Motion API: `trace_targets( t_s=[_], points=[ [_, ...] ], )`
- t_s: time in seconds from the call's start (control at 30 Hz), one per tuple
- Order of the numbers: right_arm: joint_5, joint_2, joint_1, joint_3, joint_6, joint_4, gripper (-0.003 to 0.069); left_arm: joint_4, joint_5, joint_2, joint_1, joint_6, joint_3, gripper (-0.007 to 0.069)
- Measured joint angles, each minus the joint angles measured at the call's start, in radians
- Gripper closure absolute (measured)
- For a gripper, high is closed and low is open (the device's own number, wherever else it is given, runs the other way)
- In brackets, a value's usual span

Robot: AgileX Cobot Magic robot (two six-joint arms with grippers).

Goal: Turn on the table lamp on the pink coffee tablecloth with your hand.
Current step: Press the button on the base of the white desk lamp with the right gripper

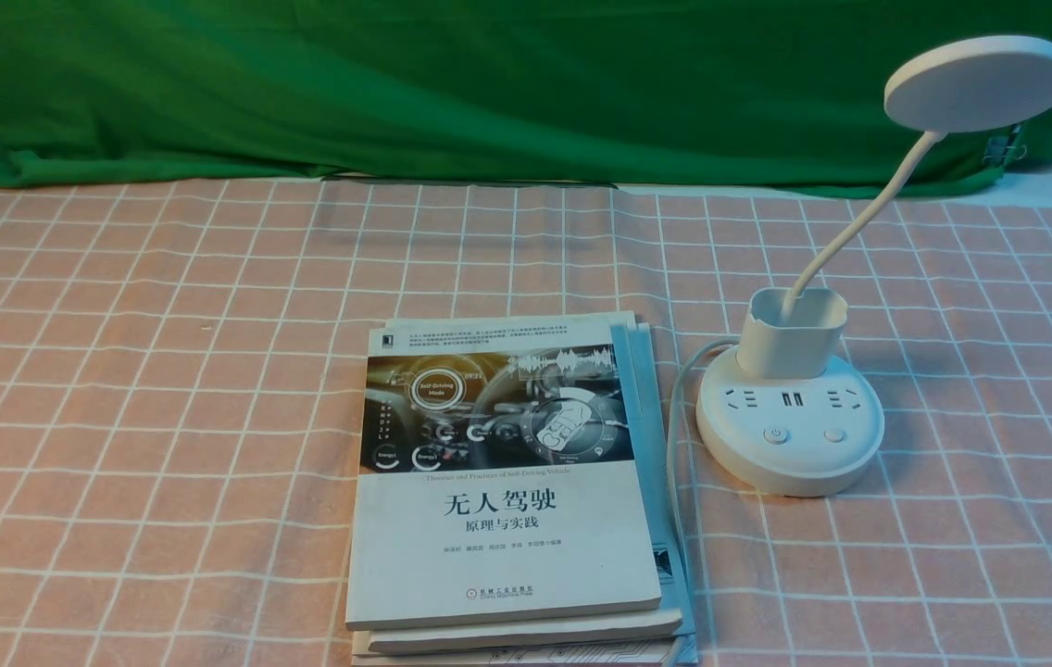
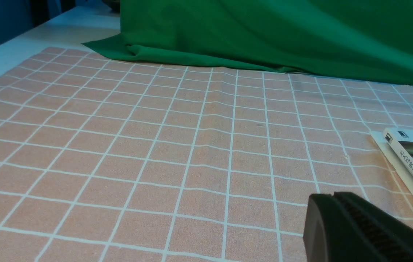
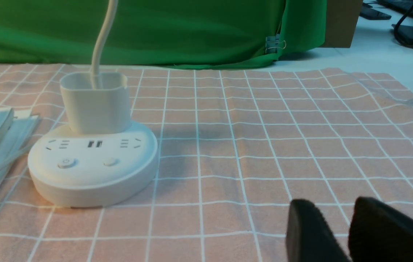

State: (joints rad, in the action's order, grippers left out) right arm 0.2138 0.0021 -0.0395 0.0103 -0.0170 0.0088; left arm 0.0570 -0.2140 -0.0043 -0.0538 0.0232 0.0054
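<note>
The table lamp (image 1: 790, 435) stands at the right of the front frame on the pink coffee tablecloth (image 1: 165, 371), so my right claw (image 3: 337, 214), slightly parted and empty, is nearer than my clenched left claw (image 2: 333, 198).

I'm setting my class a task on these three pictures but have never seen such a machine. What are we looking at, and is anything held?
This is a robot with two arms, each ending in a pinching tool. The wide picture is taken from between the arms, looking forward; neither arm shows in it. The other two come from cameras on the wrists. The left tool looks shut, the right tool is a little open; neither holds anything. On the pink cloth lie a stack of books and, to its right, a white lamp with two buttons on its base. A green cloth hangs behind.
</note>
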Motion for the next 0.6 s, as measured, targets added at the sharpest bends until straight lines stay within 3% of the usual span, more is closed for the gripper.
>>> trace_targets(
  t_s=[0.13, 0.27, 0.4, 0.6],
  points=[
    [0.0, 0.0, 0.0, 0.0, 0.028, 0.005, 0.0418, 0.0, 0.0, 0.0, 0.0, 0.0, 0.0, 0.0603],
    [-0.005, 0.0, 0.0, 0.0, 0.412, 0.195, 0.0418, 0.0, 0.0, 0.0, 0.0, 0.0, 0.0, 0.0603],
    [-0.008, 0.0, 0.0, 0.0, 0.795, 0.288, 0.0418, 0.0, -0.001, 0.0, 0.0, 0.0, 0.0, 0.0603],
    [-0.011, 0.0, 0.0, 0.0, 0.799, 0.302, 0.0418, 0.0, -0.001, 0.0, 0.0, 0.0, 0.0, 0.0603]
  ],
)
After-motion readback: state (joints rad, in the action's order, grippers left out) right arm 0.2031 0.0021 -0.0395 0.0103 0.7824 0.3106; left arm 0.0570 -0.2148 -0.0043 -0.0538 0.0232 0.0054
